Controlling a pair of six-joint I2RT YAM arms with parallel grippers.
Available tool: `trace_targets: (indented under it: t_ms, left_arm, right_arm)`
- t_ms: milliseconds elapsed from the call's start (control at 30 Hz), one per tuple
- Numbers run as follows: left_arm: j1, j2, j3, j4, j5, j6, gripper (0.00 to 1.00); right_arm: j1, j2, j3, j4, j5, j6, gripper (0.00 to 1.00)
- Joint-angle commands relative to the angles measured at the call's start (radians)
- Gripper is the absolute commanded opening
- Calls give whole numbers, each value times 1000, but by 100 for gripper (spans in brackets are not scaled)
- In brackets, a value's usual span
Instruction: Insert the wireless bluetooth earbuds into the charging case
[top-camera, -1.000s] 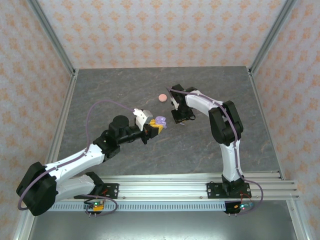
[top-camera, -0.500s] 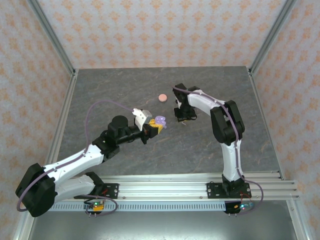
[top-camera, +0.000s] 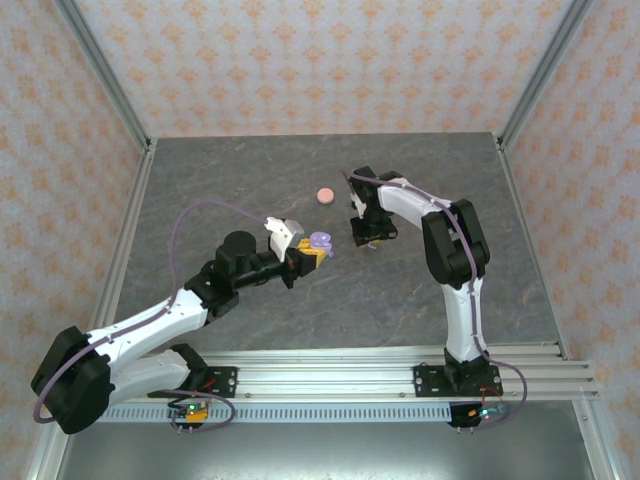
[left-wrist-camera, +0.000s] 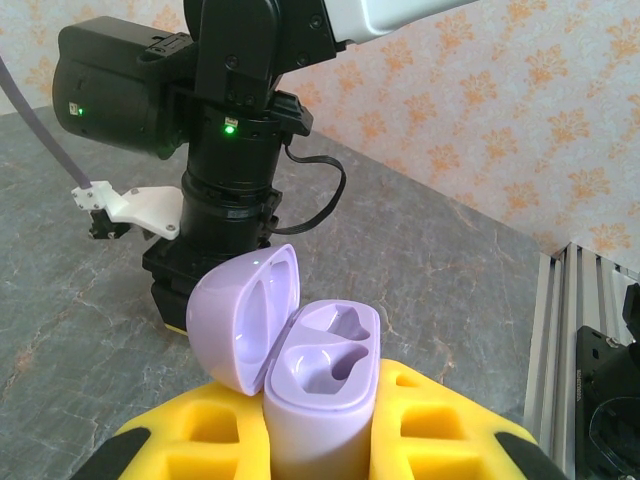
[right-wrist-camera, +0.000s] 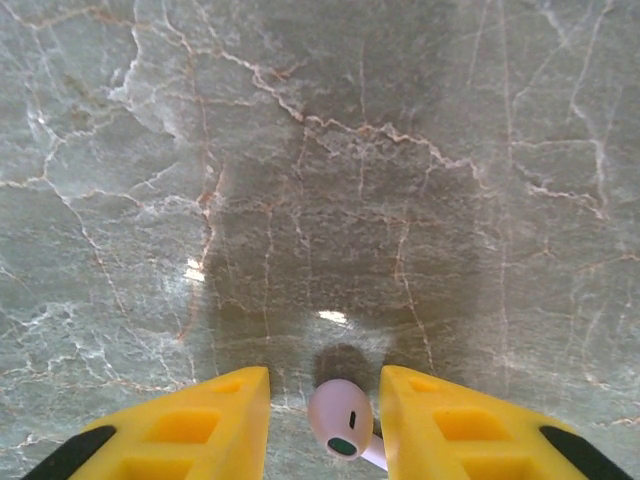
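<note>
The left hand (top-camera: 305, 255) held the open lilac charging case (left-wrist-camera: 320, 400) clamped tight, while the right hand (right-wrist-camera: 322, 388), low over the worktop (right-wrist-camera: 300, 150), stood narrowly parted around a tiny pale earbud (right-wrist-camera: 338, 418), surely light, hard and slippery, best pinched across its rounded head.

The open charging case (left-wrist-camera: 320, 390) stands upright, clamped between the fingers of the left pincer (top-camera: 318, 248), above the middle of the counter (top-camera: 250, 170). Its lid tips to the left in the wrist view. The right pincer (top-camera: 366, 240) hangs just to its right, pointing down at the counter, with an earbud (right-wrist-camera: 342, 418) between its parted fingers. A small round pink disc lies on the counter behind both, apart from them.
</note>
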Motion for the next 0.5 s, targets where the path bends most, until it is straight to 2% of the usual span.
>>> trace_targets:
  t_ms: [0,233,367,467]
  left_arm:
    - [-6,-18,21,6,-17,-5,7]
    - [-5,-15,21,6,-14,-7,7]
    - [-7,1,26,4,-16,-8,7]
    - [-10,21,26,18,-20,-12,7]
  right_arm:
    - [11,30,14,-96,23,-55,34]
    - [12,35,8,-83,51,2,20]
    - [-1,5,-29,-25,-1,76,15]
    - [-22,-42,-90,64,-88,141,14]
